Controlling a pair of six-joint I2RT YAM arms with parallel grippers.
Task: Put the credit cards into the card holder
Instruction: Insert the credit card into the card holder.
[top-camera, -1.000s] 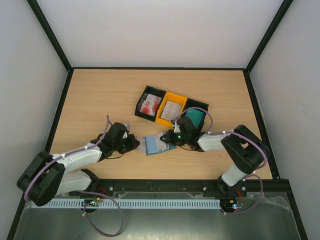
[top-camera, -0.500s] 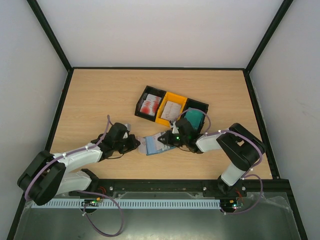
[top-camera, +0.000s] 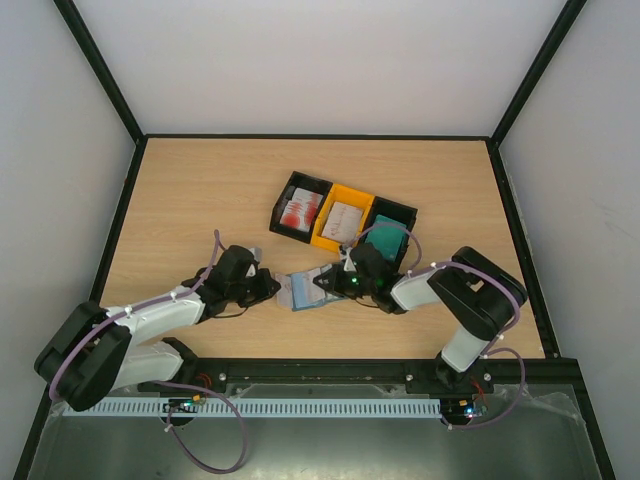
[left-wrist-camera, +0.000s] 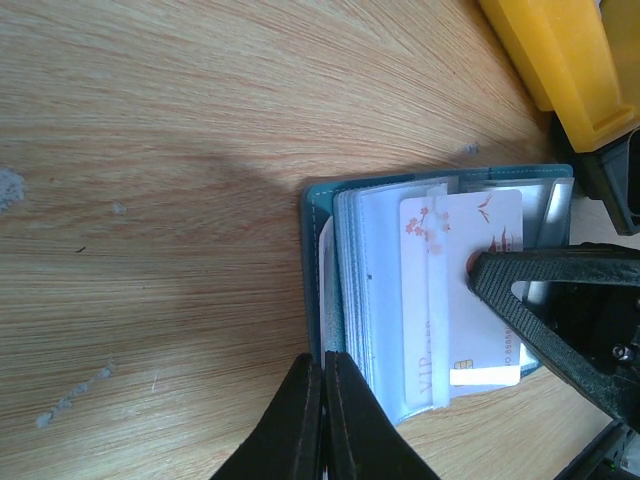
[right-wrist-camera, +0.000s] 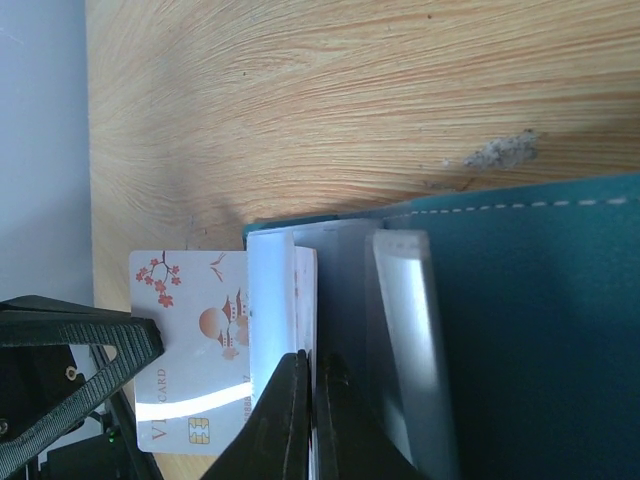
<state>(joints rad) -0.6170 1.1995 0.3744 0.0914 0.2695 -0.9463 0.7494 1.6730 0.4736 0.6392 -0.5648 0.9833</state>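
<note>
The blue-teal card holder lies open on the table between my two grippers, its clear sleeves fanned up. My left gripper is shut on the holder's cover edge. My right gripper is shut on one edge of a white credit card with red blossoms, which lies partly under a clear sleeve band. In the right wrist view the card sticks out left of the shut jaws, with the teal cover on the right.
Three bins stand in a row behind the holder: a black one with red-and-white cards, a yellow one with whitish cards, and a black one with green-teal cards. The yellow bin's corner shows in the left wrist view.
My right gripper has moved left with the card, further over the open holder. The left gripper and the holder have stayed in place.
</note>
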